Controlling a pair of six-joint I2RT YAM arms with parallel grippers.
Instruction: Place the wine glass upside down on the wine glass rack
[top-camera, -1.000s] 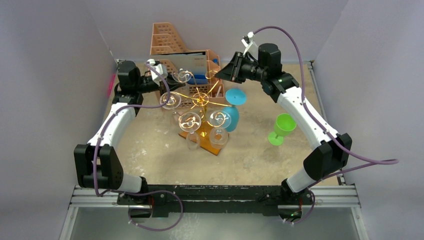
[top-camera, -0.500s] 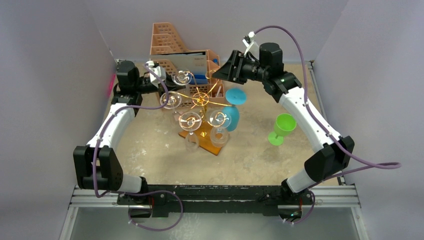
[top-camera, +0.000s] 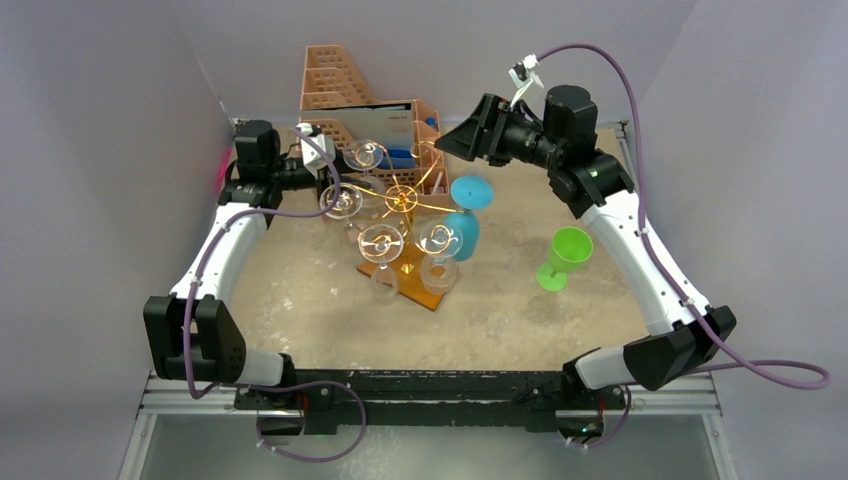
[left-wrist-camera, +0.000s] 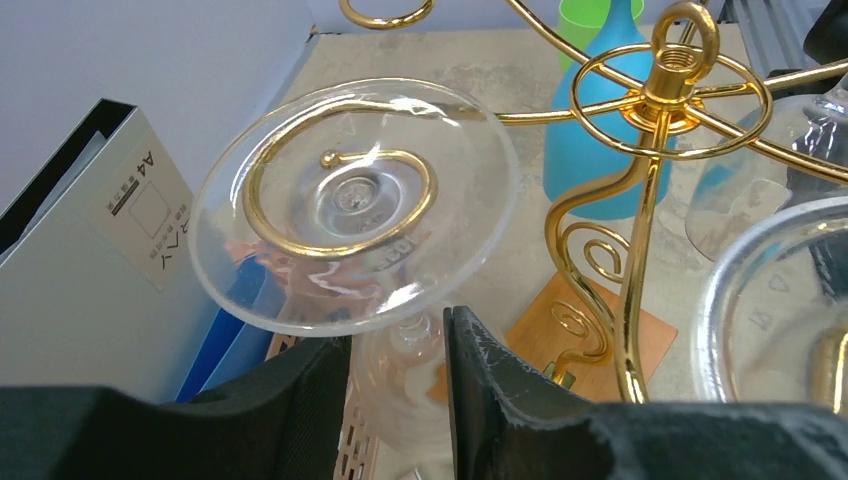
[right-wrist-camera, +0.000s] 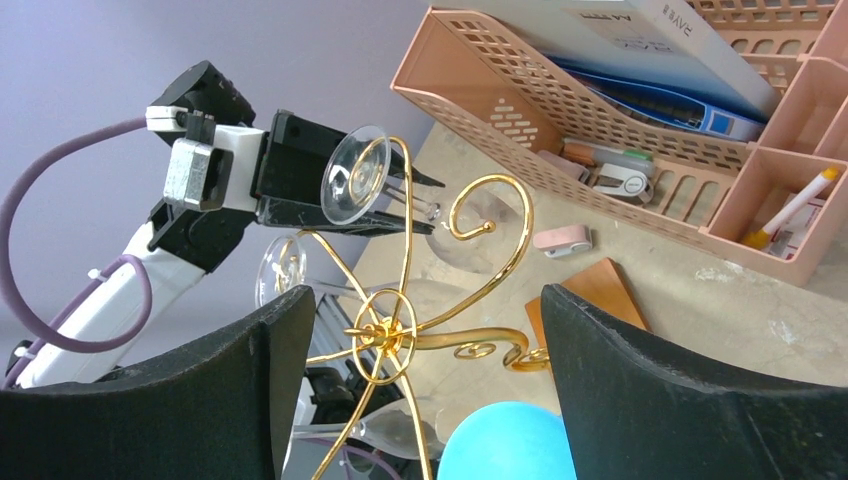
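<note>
A clear wine glass (left-wrist-camera: 300, 290) hangs upside down on the gold wine glass rack (top-camera: 400, 198), its foot lying on a scroll arm and its stem hanging below. My left gripper (left-wrist-camera: 397, 345) is at the rack's back left. Its jaws stand slightly parted, one finger on each side of the stem and upper bowl. The same glass (right-wrist-camera: 355, 180) shows in the right wrist view with the left fingers behind it. My right gripper (top-camera: 450, 145) hovers open at the rack's back right, with nothing between its fingers (right-wrist-camera: 250, 380). The rack's hub (right-wrist-camera: 385, 335) lies below them.
Three more clear glasses (top-camera: 380, 240) and a blue one (top-camera: 465, 215) hang on the rack, which has a wooden base (top-camera: 430, 292). A green glass (top-camera: 563, 256) stands upright to the right. A peach file organizer (top-camera: 345, 85) with papers sits right behind the rack.
My left jaws have parted from the hanging glass's stem. My right gripper has opened wide and drawn back up and to the right, away from the rack.
</note>
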